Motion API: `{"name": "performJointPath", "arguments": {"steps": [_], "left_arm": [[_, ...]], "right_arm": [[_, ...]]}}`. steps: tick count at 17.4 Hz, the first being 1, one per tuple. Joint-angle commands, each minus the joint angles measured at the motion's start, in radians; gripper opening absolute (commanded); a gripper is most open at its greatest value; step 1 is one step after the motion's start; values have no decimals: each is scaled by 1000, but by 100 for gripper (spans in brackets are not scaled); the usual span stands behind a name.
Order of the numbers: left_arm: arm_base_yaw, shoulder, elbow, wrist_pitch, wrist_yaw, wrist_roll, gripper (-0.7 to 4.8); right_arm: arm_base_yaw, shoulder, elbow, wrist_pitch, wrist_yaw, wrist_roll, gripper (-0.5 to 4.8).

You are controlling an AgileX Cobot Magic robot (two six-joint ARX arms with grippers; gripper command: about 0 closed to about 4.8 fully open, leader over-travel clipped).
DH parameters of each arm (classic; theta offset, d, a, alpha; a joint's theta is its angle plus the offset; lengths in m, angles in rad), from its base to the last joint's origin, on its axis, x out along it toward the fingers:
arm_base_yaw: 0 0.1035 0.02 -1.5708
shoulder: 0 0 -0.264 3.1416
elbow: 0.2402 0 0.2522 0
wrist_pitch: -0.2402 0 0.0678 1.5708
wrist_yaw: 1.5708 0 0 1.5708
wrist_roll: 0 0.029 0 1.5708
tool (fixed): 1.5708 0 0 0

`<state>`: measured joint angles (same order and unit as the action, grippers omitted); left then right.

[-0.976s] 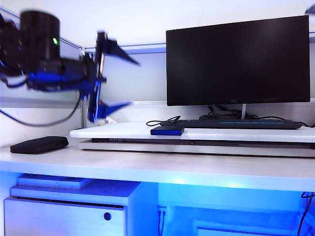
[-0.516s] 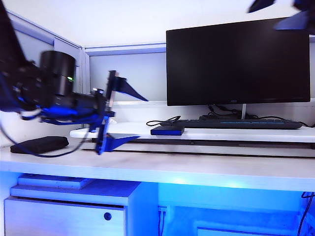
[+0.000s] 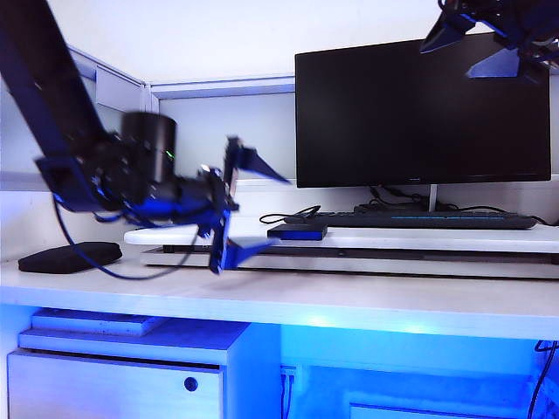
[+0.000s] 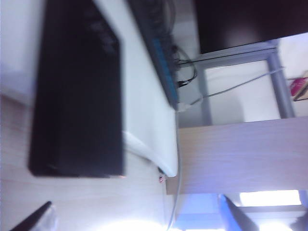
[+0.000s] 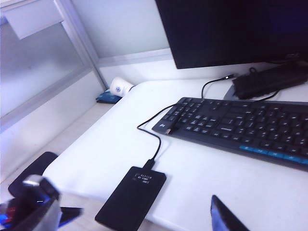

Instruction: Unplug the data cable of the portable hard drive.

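Since the earlier frames the left pincer (image 3: 249, 205) has swung down and rightward, from high by the partition to in front of the left part of the white raised board (image 3: 192, 234), and the right pincer (image 3: 476, 48) has come into sight at the top right, in front of the monitor (image 3: 424, 109).

In the exterior view the left pincer's jaws stand wide, one finger above the board's edge level and one below it, holding nothing. The portable hard drive (image 3: 297, 231) lies at the board's front edge, just right of that pincer, with no open board seen between them. The data cable (image 3: 284, 216) loops behind the drive toward the keyboard (image 3: 428, 220). A black pouch (image 3: 70, 257) rests on the counter (image 3: 349, 297), well left.

The left wrist view shows the drive (image 4: 77, 96) as a dark slab overhanging the board's rounded edge (image 4: 154, 159), blurred.

In the right wrist view the drive (image 5: 132, 197) sits near the board's front edge, the cable (image 5: 156, 137) plugged into its far end and curling to the keyboard (image 5: 240, 127). The right pincer's jaws are wide and empty; clear board lies around the drive.
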<state>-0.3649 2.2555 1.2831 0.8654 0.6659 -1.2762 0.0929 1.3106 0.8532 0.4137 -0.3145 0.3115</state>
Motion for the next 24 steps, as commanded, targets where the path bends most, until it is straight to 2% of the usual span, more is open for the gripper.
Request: {"name": "performJointPath", "arguments": {"steps": [1,17,19,21,22,24], "left_arm": [[-13,29,53,-37,8,1,479],[-19,118,206,-109,-62,8,479],[-21,131,230,-121,-63,7,433],[-21,134,237,-152,-68,8,424],[-21,134,237,-154,-70,8,398],[-21,134,237,-154,-95,8,237]], "right_arm": [[1,-1,8,24,1,-10,400],[2,49,20,40,-1,-29,400],[2,50,20,40,-1,-29,400],[2,50,20,40,-2,-29,400],[2,50,20,40,-2,-29,400],[2,51,20,40,-2,-29,400]]}}
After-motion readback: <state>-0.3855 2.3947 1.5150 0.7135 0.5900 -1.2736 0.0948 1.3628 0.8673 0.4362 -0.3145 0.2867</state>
